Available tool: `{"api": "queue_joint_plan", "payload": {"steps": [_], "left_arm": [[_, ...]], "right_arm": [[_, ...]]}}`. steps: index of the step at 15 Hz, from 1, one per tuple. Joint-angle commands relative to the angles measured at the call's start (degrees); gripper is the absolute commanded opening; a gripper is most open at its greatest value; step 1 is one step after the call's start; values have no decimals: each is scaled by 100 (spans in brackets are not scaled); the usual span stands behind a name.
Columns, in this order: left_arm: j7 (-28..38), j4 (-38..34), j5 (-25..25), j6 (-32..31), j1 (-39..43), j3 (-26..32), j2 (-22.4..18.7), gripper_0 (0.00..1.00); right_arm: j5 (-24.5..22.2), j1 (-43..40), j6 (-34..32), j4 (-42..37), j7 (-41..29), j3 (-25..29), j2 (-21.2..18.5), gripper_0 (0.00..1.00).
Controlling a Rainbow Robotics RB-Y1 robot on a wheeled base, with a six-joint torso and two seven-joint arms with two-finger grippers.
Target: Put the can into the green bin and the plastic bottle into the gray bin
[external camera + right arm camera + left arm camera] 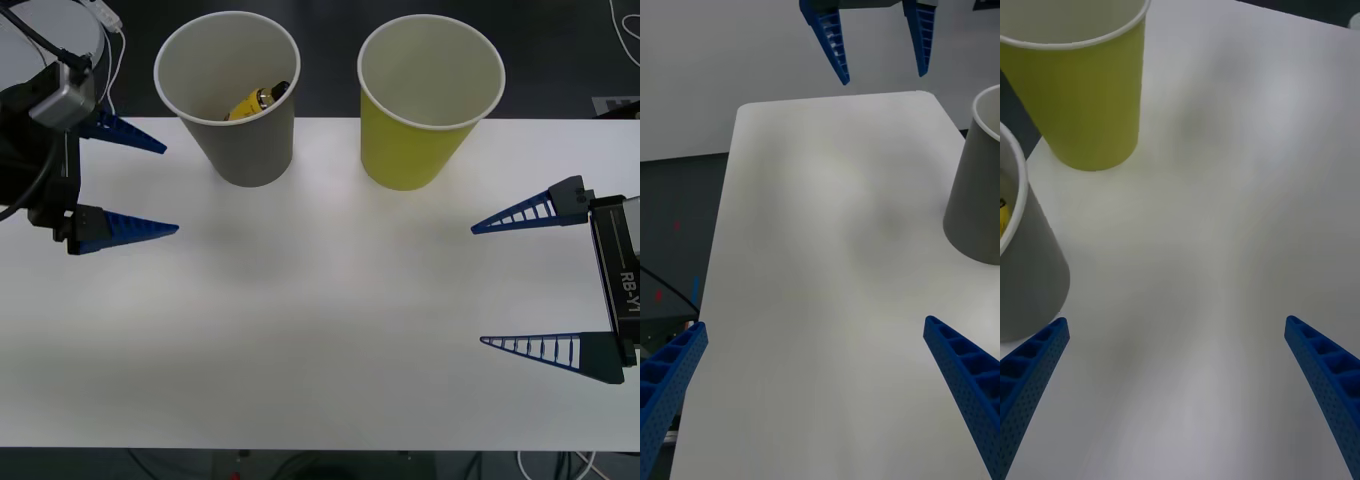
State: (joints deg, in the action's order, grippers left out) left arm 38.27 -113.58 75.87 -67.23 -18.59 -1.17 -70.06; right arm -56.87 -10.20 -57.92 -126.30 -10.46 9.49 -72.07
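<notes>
Plastic bottle (pixel 258 102) lies in gray bin (pixel 240 140) near bench's (pixel 320 330) far edge: light, slick. Left hand (pixel 150 186), right hand (pixel 478 285) spread, empty.

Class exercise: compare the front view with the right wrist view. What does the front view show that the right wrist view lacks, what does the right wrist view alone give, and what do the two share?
Front view alone: the green bin and the plastic bottle lying inside the gray bin.

Right wrist view alone: the gray bin's outer wall seen from low and side-on, and the floor past the table's edge.

Shared: the white table, the gray bin, the open left pincer and the open right pincer.
</notes>
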Motion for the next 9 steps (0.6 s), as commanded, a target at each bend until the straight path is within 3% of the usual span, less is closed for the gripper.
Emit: {"api": "queue_joint_plan", "payload": {"steps": [1,9], "left_arm": [[-584,-59,-336,8,409,126,1,100],[-1885,-129,-855,8,1226,336,1,100]], "right_arm": [[0,0,0,0,0,0,0,100],[0,0,0,0,0,0,0,100]]}}
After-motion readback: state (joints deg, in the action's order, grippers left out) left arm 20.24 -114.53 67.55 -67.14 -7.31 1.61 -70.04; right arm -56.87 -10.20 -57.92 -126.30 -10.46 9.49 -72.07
